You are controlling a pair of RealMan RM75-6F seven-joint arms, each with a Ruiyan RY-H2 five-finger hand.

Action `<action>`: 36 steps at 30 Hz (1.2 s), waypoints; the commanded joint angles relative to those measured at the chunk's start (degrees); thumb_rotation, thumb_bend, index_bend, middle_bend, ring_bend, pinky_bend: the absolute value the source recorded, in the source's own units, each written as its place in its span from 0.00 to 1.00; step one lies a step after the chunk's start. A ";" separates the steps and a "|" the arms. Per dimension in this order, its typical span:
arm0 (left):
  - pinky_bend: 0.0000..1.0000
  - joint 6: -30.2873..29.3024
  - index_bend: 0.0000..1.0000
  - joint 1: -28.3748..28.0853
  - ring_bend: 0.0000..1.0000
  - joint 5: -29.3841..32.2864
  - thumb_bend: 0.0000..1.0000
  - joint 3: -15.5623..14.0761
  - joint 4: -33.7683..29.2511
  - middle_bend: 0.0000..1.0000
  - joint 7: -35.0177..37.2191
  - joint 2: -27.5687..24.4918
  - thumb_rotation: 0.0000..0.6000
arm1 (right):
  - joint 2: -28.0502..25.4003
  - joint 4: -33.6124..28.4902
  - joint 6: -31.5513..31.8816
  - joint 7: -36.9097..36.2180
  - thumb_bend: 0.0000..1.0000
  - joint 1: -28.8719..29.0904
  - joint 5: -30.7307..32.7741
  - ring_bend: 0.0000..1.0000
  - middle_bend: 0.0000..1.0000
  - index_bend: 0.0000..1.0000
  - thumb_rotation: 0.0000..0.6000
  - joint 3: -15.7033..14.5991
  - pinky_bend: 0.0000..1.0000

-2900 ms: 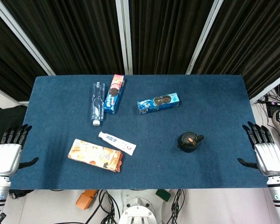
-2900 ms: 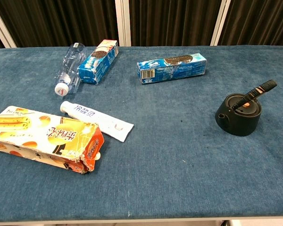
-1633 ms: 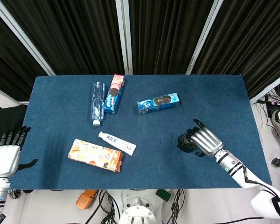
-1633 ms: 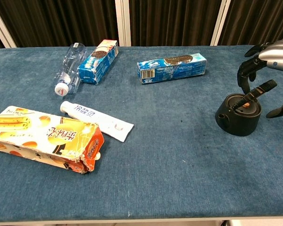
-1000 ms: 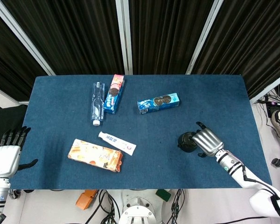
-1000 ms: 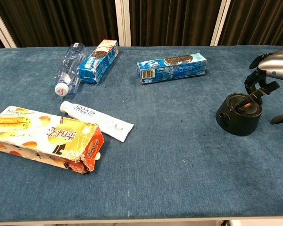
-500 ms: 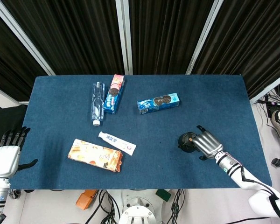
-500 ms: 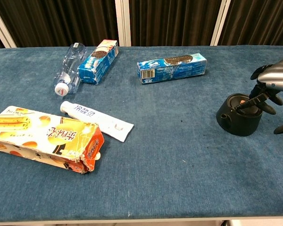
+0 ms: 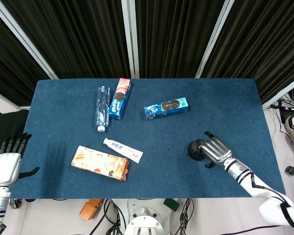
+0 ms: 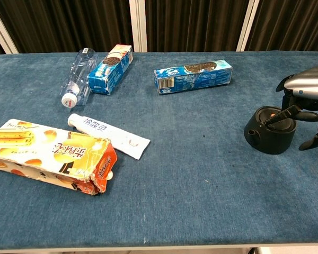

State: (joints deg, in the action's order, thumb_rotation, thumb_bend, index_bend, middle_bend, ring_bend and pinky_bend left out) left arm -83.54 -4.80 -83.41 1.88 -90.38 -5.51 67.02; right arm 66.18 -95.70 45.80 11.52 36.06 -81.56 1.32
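Resting at the right near part of the blue surface (image 9: 225, 98), the black teapot (image 10: 270, 130) stands with its small carry handle raised toward the right hand (image 9: 214, 150). The right hand lies against the teapot's right side, with the fingers (image 10: 306, 115) curled over the handle and top edge. Whether the handle is actually pinched cannot be told from either view; contact with the teapot is visible.

The left hand (image 9: 7, 159) hangs beyond the left edge of the surface, fingers apart, holding nothing, well apart from every item.

Other items, all lying flat and well apart from the teapot:
- Blue biscuit box (image 9: 166, 107), toward the far centre, nearest to the teapot.
- Second blue biscuit box (image 9: 119, 98), at the far left, just beside the clear plastic bottle (image 9: 102, 108), which lies with its cap toward the near edge.
- White tube (image 9: 123, 150), at the near left, just beside the orange snack box (image 9: 99, 163), whose right end is torn.

Bare cloth lies between the teapot and these items; nothing stands between the right hand and the teapot.
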 commanded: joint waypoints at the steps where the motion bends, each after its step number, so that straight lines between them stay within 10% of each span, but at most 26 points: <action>1: 0.00 -0.03 0.06 0.00 0.00 -0.06 0.04 -0.01 -0.13 0.06 -0.12 -0.06 1.00 | -0.34 0.22 -0.15 -4.81 0.00 0.46 -1.44 0.98 0.94 1.00 0.66 0.12 0.18; 16: 0.00 -0.56 0.06 -0.20 0.00 -0.65 0.04 0.23 -1.84 0.07 -1.42 -0.68 1.00 | -0.95 2.09 11.75 -14.17 0.01 -1.45 -8.07 1.00 1.00 1.00 0.53 2.30 0.27; 26: 0.00 -0.79 0.06 -0.25 0.00 -1.03 0.04 0.22 -1.87 0.07 -1.48 -0.58 1.00 | 0.80 3.68 16.82 -15.52 0.48 -2.56 -10.45 1.00 1.00 1.00 0.52 2.49 0.41; 36: 0.00 -0.79 0.06 -0.41 0.00 -1.18 0.04 0.31 -1.62 0.07 -1.27 -0.40 1.00 | 2.69 5.33 17.53 -14.14 0.54 -2.62 -10.37 1.00 1.00 1.00 0.61 2.42 0.48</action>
State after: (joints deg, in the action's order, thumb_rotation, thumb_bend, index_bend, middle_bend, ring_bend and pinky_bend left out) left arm -84.33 -5.21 -84.59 2.18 -92.00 -6.78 66.61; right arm 68.67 -90.52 63.34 -2.85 33.37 -91.90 3.76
